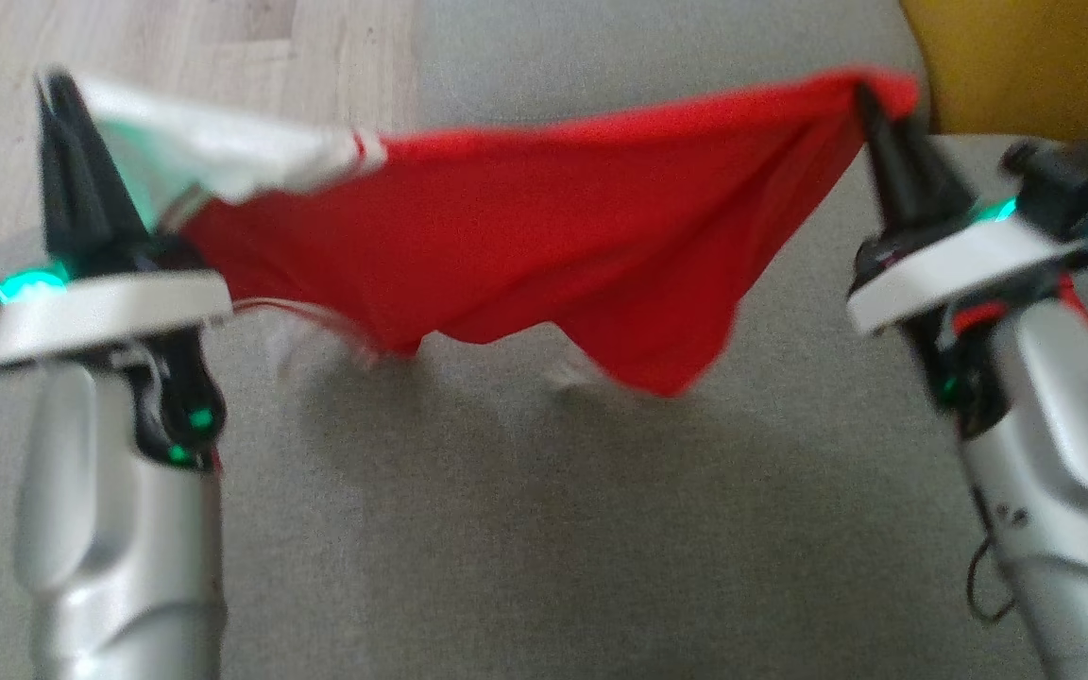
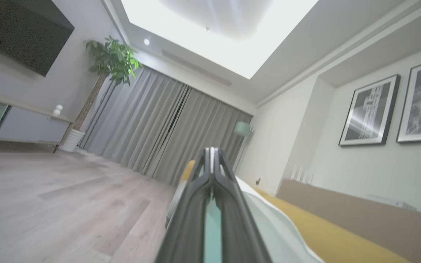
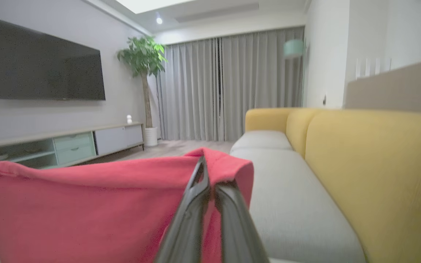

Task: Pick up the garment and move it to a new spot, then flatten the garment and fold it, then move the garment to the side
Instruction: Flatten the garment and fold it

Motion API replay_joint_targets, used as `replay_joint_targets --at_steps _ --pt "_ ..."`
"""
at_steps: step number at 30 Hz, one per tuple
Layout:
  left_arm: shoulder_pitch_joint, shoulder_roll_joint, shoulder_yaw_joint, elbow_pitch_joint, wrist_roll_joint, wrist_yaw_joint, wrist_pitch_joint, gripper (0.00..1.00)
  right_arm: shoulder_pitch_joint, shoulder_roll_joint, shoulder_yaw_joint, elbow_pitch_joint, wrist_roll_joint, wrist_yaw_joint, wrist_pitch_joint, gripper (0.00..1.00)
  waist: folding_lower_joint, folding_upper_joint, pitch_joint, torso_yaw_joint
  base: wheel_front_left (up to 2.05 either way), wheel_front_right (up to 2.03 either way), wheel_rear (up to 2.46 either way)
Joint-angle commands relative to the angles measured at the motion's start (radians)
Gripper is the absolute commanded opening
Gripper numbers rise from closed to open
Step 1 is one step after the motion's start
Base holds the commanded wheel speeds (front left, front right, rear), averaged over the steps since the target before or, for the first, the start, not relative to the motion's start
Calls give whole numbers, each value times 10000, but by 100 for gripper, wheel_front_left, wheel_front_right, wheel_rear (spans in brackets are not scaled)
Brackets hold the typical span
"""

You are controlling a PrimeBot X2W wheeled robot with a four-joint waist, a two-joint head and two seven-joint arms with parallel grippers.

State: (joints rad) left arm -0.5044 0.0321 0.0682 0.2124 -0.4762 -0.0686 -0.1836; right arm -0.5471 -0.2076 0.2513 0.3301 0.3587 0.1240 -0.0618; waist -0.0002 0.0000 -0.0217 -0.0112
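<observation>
The garment is red with a white part at its left end. It hangs stretched between my two grippers above the grey sofa seat, its lower edge sagging toward the cushion. My left gripper is shut on the white end. My right gripper is shut on the red corner. In the right wrist view the red garment drapes leftward from my right gripper. In the left wrist view my left gripper points up at the room, with white cloth beside the fingers.
The yellow sofa back runs along the right, seen again as the yellow sofa back in the right wrist view. Wooden floor lies beyond the seat's left edge. A TV, a low cabinet and a potted plant stand across the room.
</observation>
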Motion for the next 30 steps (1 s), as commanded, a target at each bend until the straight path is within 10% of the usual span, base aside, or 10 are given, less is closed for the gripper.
replay_joint_targets --at_steps 1,19,30 --pt "-932 266 281 -930 -80 118 260 0 -802 -133 -49 -954 -141 67 241 0 2 0 -172 10 0 0 0" --pt "-1563 758 368 -4363 -511 1052 2824 0 -324 -248 -846 -5292 -609 67 3131 0 2 0 262 -58 0 0 0" --pt "-5678 1930 152 -359 -222 596 2990 0 -4189 -809 -252 -2057 -736 67 2961 0 2 0 3434 -275 0 0 0"
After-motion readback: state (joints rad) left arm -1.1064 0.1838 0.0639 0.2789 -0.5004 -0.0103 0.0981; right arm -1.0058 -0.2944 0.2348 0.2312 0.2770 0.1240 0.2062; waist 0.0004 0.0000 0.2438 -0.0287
